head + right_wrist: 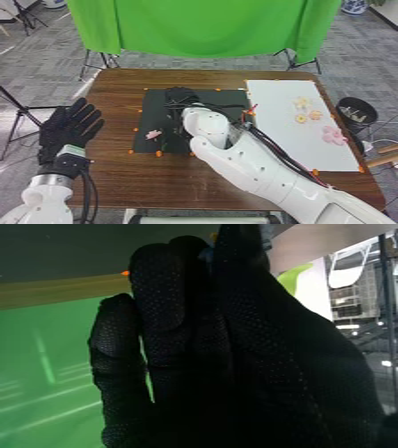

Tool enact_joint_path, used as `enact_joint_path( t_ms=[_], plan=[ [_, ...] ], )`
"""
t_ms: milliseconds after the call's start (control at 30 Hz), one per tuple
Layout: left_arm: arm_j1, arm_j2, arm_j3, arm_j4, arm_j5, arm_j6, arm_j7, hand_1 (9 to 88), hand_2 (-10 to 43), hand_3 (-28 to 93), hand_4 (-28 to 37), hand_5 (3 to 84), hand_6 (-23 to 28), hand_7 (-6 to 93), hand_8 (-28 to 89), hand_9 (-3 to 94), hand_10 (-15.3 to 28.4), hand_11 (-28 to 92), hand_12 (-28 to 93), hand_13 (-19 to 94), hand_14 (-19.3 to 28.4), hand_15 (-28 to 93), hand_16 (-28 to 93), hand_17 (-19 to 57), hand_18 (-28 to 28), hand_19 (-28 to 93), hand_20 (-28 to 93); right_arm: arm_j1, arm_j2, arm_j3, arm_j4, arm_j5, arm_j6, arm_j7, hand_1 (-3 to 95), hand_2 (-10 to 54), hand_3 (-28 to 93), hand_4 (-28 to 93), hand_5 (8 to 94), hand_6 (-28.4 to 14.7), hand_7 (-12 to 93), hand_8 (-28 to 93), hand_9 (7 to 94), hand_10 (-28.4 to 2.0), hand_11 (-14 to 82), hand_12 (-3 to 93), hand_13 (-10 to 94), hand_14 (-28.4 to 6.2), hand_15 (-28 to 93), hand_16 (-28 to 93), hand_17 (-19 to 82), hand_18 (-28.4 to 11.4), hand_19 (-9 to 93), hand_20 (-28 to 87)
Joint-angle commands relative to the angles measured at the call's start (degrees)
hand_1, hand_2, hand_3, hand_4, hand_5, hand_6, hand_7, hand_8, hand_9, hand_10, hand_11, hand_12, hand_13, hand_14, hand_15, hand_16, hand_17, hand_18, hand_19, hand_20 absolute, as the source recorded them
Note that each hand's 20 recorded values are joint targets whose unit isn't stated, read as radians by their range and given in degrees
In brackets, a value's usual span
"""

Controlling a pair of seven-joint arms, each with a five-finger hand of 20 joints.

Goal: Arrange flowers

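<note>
Arrangement of flowers: prob. partly done, not finished.
On white sheet (274, 100), to the right, lie pale flowers (303, 102), two small yellow flowers (301, 118) just beside them, and a bigger pink flower (333, 135) nearer to robot; this group is maybe the work done. One small pink flower (154, 134) lies apart, on near left part of black mat (153, 107), so I think min. this one is left to place, but which surface is the goal I can't say for sure. R hand (182, 95) is over far part of the mat, and its arm hides some of it; whether this hand is open, shut or has smth. in grip, I cannot tell. L hand (69, 125) is w/ fingers wide and nothing in them, at table's (115, 180) left edge, prob. only waiting.
</note>
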Motion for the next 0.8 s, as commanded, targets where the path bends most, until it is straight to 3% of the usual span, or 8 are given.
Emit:
enact_joint_path(
  t_ms=[33,67,133,333,667,800],
  plan=[
    [-0.51,0.27,0.33,0.37,-0.02,0.36,-0.75,30.3,14.6,72,-28.3,45.5,10.2,16.2,-9,40.0,16.5,27,14,30,16.8,48,-6,-6.1,16.8,42,11,0.32,-1.16,-0.41,-1.27,-0.29,0.74,-0.37,55.1,-9.5,74,-28,64.4,-1.6,33,-1,79.0,-8.9,7.7,35.9,69,-7.2,45,40,36,-21.3,82,35],
    [-0.67,0.48,0.71,0.37,-0.08,0.85,-0.06,30.3,14.6,72,-28.3,45.5,10.2,16.3,-9,40.0,16.5,27,14,30,16.8,48,-6,-6.1,16.8,42,11,0.27,-1.16,-0.45,-1.51,-0.37,0.36,-0.43,54.9,-9.5,74,-28,64.0,-1.7,32,-2,78.8,-9.0,7.7,35.6,69,-7.0,45,40,36,-21.3,82,34],
    [-0.72,0.43,0.79,0.29,0.2,1.57,0.07,30.3,14.7,72,-28.3,45.5,10.1,16.3,-9,40.0,16.5,27,14,30,16.9,48,-6,-6.1,16.8,42,11,0.14,-1.5,-0.64,-1.5,-0.84,0.05,0.25,54.7,-9.5,74,-28,63.5,-1.6,31,-2,78.0,-9.1,7.9,35.0,69,-7.0,45,40,36,-21.2,82,34],
    [-0.63,0.41,0.39,0.46,0.08,0.98,-0.4,30.8,14.8,72,-28.3,45.7,10.0,16.8,-9,40.4,16.4,27,14,30,16.8,48,-6,-6.0,16.8,42,11,-0.43,-1.31,-0.53,-1.99,-0.6,-1.01,0.72,56.2,-9.5,73,-28,61.1,-1.0,25,-13,73.9,-9.7,11.7,30.0,69,-6.2,42,41,35,-21.3,81,33],
    [-0.57,0.07,0.13,0.7,0.04,0.79,-0.9,31.0,14.5,72,-28.3,45.8,10.1,16.9,-9,40.4,16.4,27,14,30,16.8,48,-6,-6.0,16.8,42,11,-1.22,-0.89,-0.75,-3.74,-0.85,-2.83,0.05,53.9,-9.5,74,-28,58.9,-1.8,24,-14,69.0,-11.8,18.9,21.4,67,-6.8,41,39,35,-21.4,80,33],
    [-0.52,0.12,0.15,0.71,-0.23,0.65,-0.5,31.1,14.3,72,-28.3,45.8,10.1,16.9,-9,40.3,16.3,27,14,30,16.7,48,-6,-6.0,16.7,42,11,-0.92,-0.59,-0.83,-4.28,-0.41,-4.03,-0.22,51.9,-9.5,76,-28,56.5,-2.2,23,-14,66.6,-12.7,20.2,18.4,67,-7.3,42,38,35,-21.6,80,33]
  ],
)
